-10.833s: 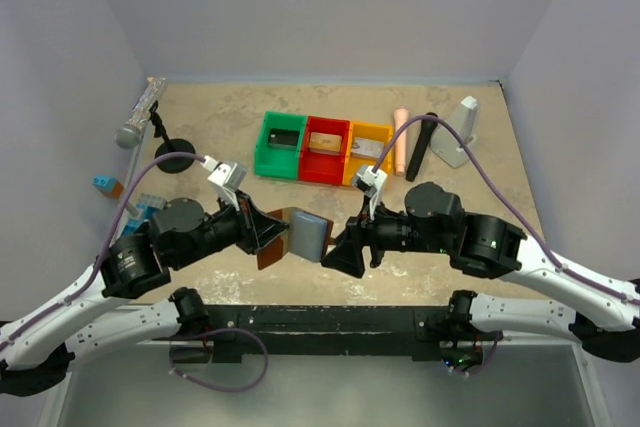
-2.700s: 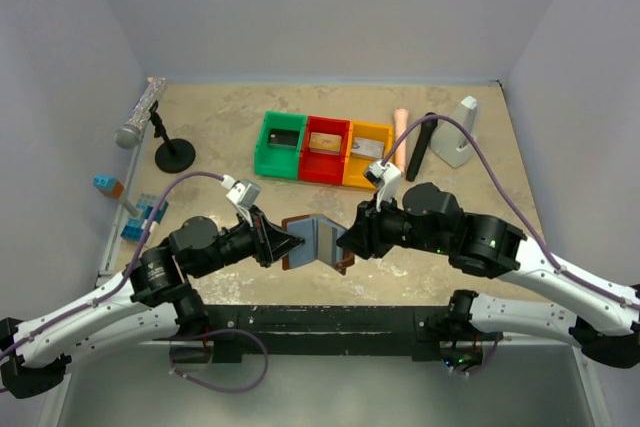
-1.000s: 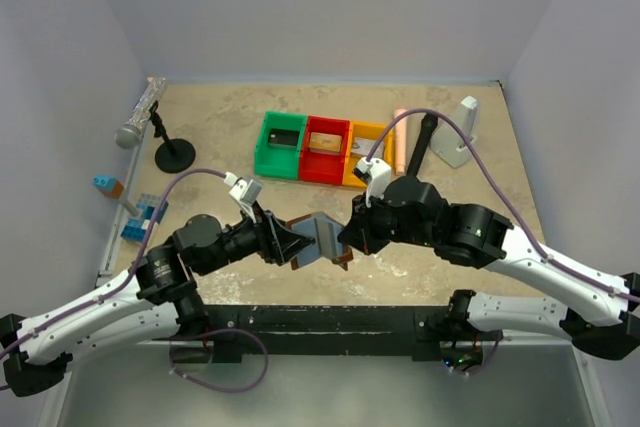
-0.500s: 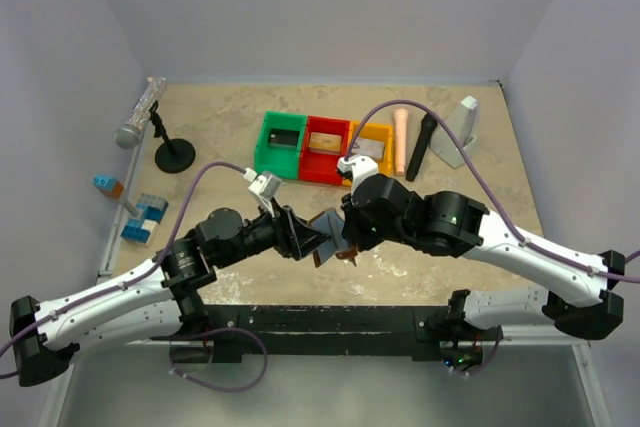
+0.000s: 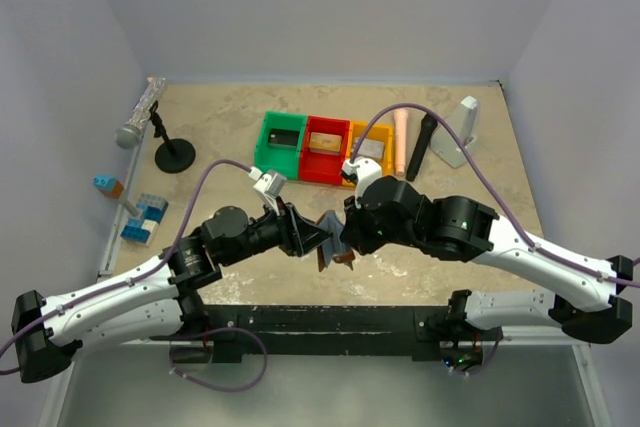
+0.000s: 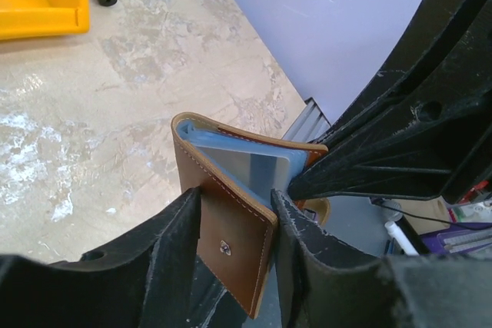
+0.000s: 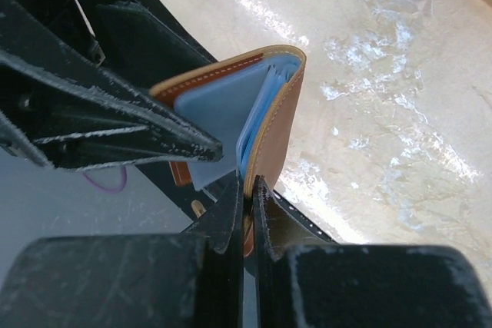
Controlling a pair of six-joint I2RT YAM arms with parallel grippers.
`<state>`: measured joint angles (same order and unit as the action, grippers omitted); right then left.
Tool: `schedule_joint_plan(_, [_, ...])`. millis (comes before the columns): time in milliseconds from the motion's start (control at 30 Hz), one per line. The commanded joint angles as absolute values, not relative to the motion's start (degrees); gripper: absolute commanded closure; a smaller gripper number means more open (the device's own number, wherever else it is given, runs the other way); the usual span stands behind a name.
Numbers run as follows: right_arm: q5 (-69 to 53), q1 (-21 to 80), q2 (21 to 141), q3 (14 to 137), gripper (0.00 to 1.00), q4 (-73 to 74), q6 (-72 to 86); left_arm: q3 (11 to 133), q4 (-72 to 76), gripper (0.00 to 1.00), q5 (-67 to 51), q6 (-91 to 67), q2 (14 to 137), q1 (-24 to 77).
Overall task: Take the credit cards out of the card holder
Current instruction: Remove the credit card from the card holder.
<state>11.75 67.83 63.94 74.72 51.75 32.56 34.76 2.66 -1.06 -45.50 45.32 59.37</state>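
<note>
The card holder [image 6: 231,232] was held half open above the near edge of the table [image 5: 220,112]. One brown flap was between the partly open fingers of the left gripper [image 6: 237,209], the other clamped between the nearly closed fingers of the right gripper [image 7: 247,193].

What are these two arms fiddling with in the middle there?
The two robot arms are holding a small brown card holder between them, apparently lifted off the table. The left gripper is partly open around one flap and the right gripper pinches the edge of the other. The holder is spread partly open, so its blue-grey lining shows. As far as these views show, nothing has been pulled from its pockets yet.
</note>
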Motion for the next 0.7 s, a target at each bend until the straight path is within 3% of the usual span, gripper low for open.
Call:
schedule_joint_plan(0, [8.79,68.2,62.23,74.09,0.96,46.76,32.96,35.07,6.68,0.6,-1.5,-46.14,44.83,59.5])
schedule_joint_plan(133, [8.44,68.2,61.53,73.65,0.96,46.23,32.87,34.98,6.5,0.73,-1.41,-46.32,44.74,59.5])
schedule_joint_plan(333, [8.35,68.2,61.26,73.39,1.0,46.23,32.96,35.07,6.42,0.76,-1.49,-46.49,44.56,59.5])
schedule_joint_plan(367, [8.35,68.2,61.26,73.3,1.0,46.32,32.87,35.07,6.42,0.74,-1.49,-46.58,44.47,59.5])
schedule_joint_plan(500, [8.79,68.2,61.26,73.39,1.0,46.67,32.96,35.24,5.37,0.48,-0.88,-46.93,43.86,59.5])
schedule_joint_plan(667, [9.67,68.2,61.52,73.56,1.0,47.28,33.13,34.63,4.22,0.37,-0.26,-46.58,42.01,59.5])
